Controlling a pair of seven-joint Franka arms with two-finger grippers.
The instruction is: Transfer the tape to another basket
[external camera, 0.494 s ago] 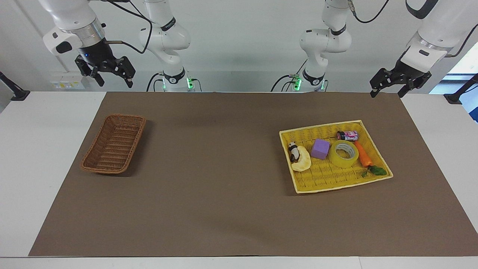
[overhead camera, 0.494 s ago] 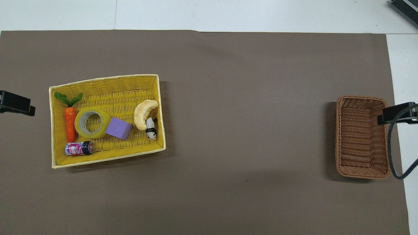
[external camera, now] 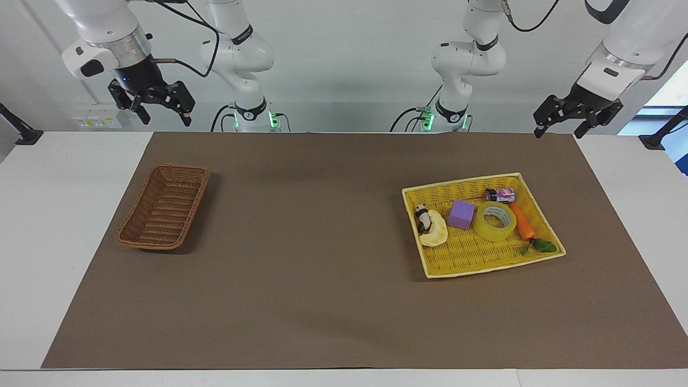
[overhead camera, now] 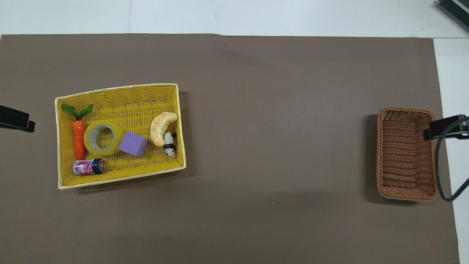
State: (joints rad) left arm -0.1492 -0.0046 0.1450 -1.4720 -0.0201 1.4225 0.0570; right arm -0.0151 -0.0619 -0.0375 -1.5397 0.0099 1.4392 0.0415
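With the tape (external camera: 495, 221) untouched in the yellow tray (external camera: 543, 214), a reach by the raised, open-fingered left gripper (external camera: 577, 117) is needed; the open-fingered right gripper (external camera: 159, 109) waits.

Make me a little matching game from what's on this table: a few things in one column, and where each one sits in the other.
Things:
1. tape
2. purple cube
3. carrot
4. brown basket

Places:
A. alone, toward the right arm's end of the table
B. between cube and carrot in the yellow tray
C. between tape and tray edge
D. between tape and panda figure

Pairs: 1-B, 2-D, 3-C, 4-A
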